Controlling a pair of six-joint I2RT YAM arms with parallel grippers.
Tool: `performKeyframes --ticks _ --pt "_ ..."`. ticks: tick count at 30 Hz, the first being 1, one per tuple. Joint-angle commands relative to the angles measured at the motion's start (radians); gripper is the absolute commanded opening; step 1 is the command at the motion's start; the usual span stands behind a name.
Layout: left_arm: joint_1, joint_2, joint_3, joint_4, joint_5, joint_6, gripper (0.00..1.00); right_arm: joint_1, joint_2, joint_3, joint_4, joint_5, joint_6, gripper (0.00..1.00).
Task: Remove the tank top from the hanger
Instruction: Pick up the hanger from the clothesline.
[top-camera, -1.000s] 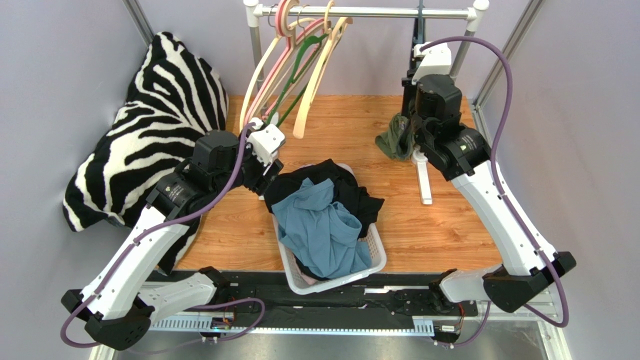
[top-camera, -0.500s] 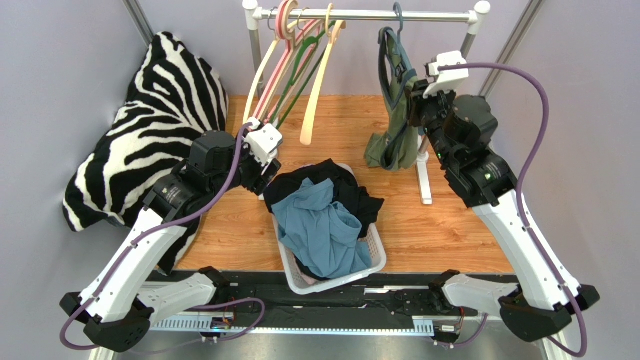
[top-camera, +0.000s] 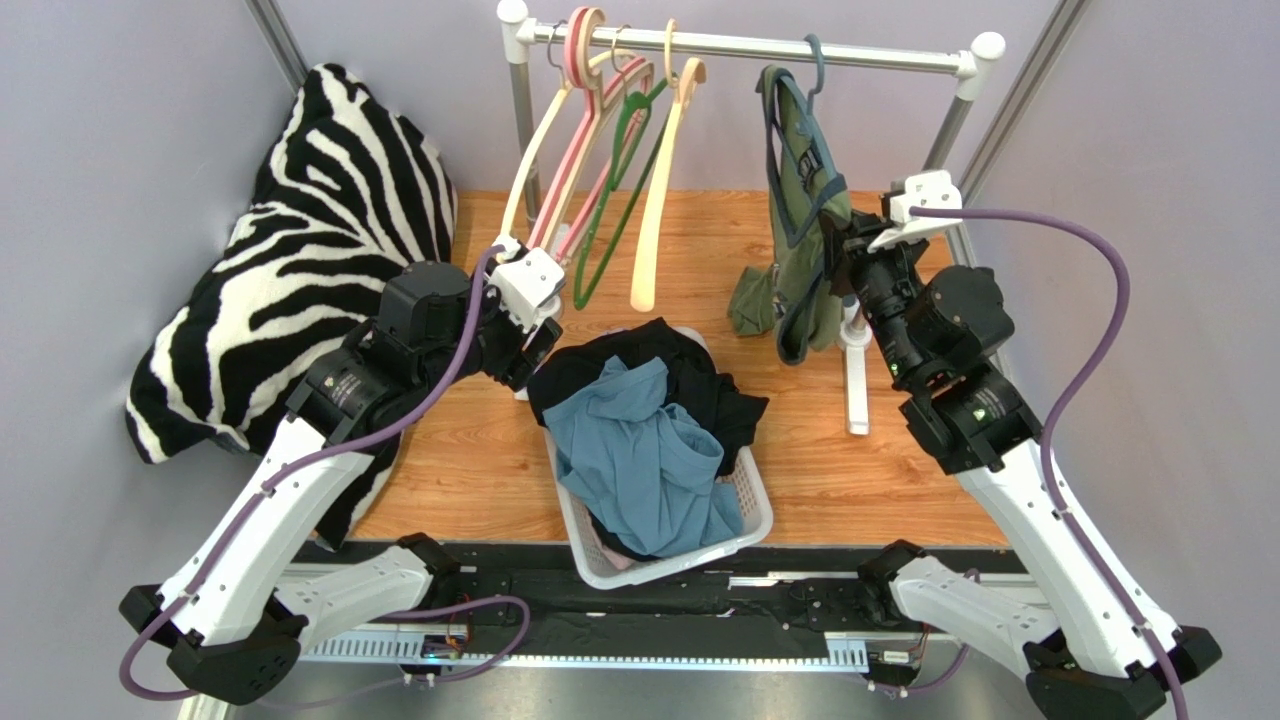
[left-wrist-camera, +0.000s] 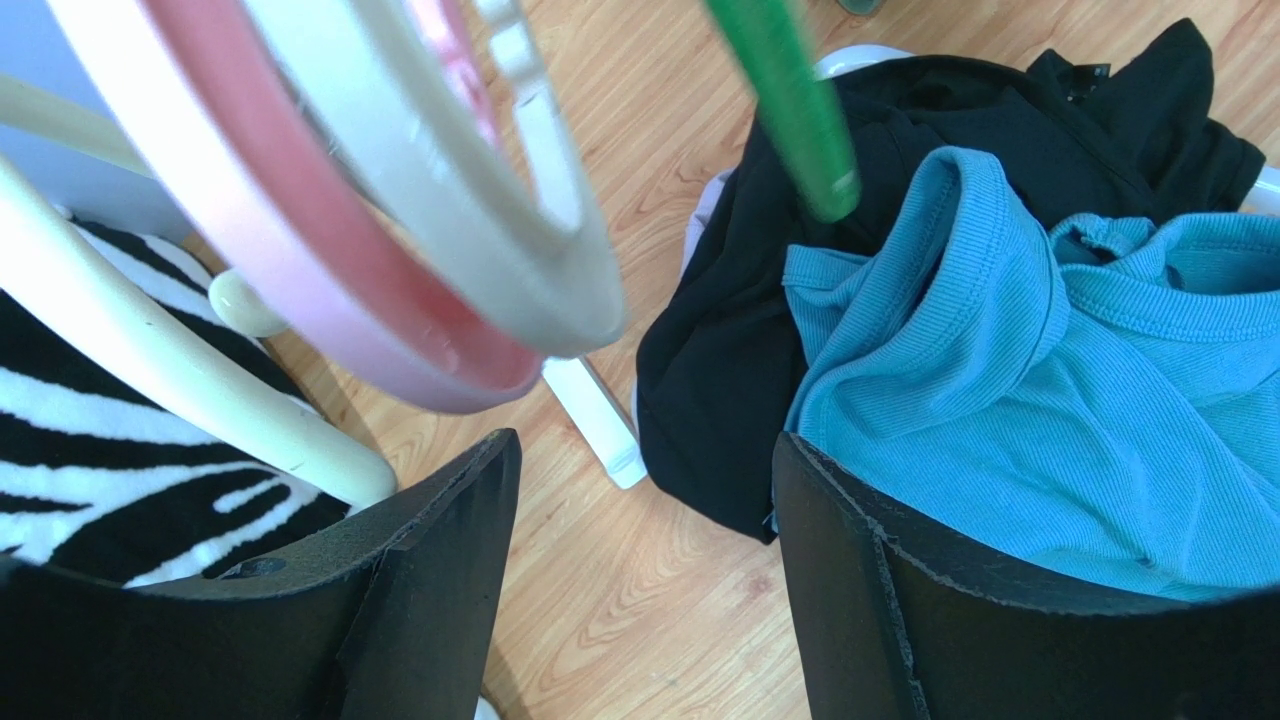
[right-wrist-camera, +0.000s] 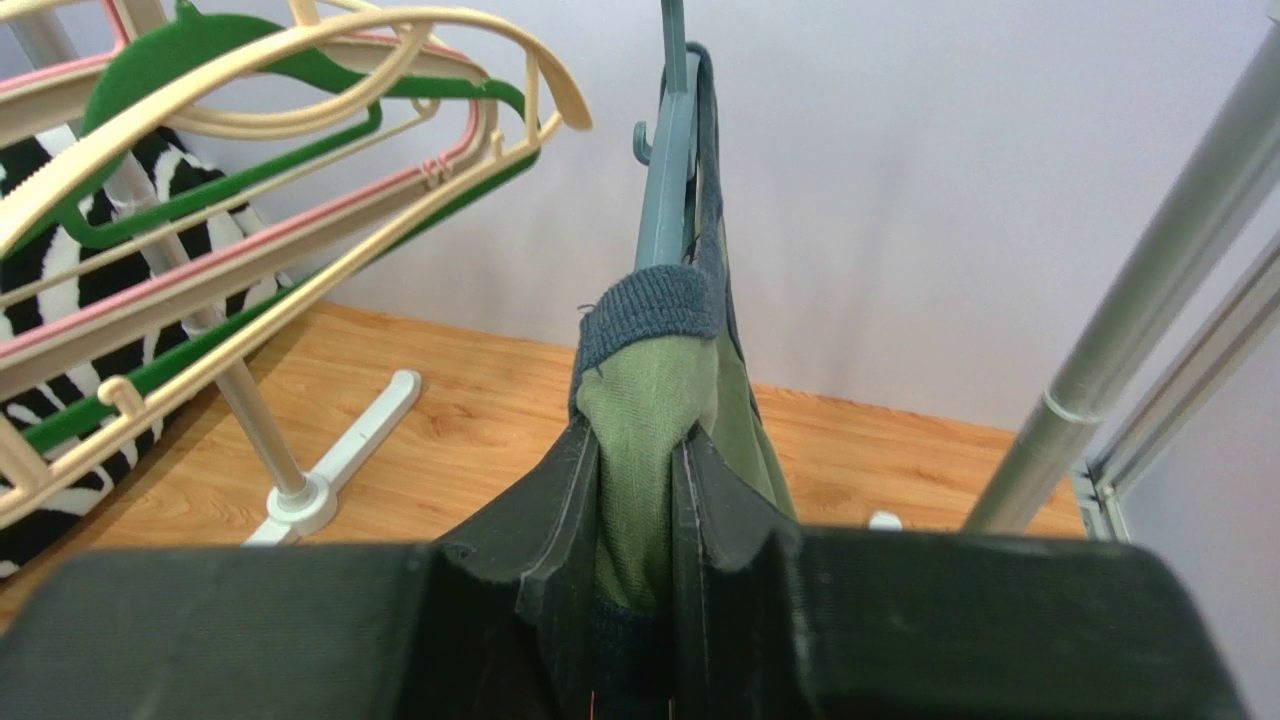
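An olive-green tank top (top-camera: 796, 248) with dark trim hangs on a grey-blue hanger (top-camera: 813, 57) at the right end of the rail. My right gripper (top-camera: 846, 273) is shut on its strap fabric just right of the garment. In the right wrist view the green cloth (right-wrist-camera: 657, 398) is pinched between the jaws (right-wrist-camera: 643, 450), and the hanger (right-wrist-camera: 666, 165) rises straight above. My left gripper (top-camera: 526, 342) hangs open beside the basket's left edge. It holds nothing (left-wrist-camera: 643, 450), with bare wood below.
A white laundry basket (top-camera: 754, 518) holds black and blue garments at centre. Several empty hangers (top-camera: 601, 165) lean on the rail (top-camera: 721, 42) just above my left gripper. A zebra cushion (top-camera: 301, 225) fills the left side. The rack's white foot (top-camera: 854, 375) lies under my right arm.
My right arm has drawn back toward the near right with the tank top in its grip, pulling the garment out from a bunch. The rack and hangers have shifted slightly. The left arm stayed put.
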Motion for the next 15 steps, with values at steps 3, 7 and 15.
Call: performKeyframes --ticks 3,7,15 --pt "0.008 -0.002 0.009 0.028 0.009 -0.013 0.71 0.002 0.109 0.107 0.265 -0.039 -0.035 0.0" --pt "0.011 -0.005 0.006 0.026 0.009 -0.013 0.71 0.002 0.138 0.186 0.287 -0.062 -0.04 0.0" --pt "0.014 0.009 0.004 0.032 0.009 -0.013 0.71 0.002 0.06 0.146 0.291 -0.053 -0.049 0.0"
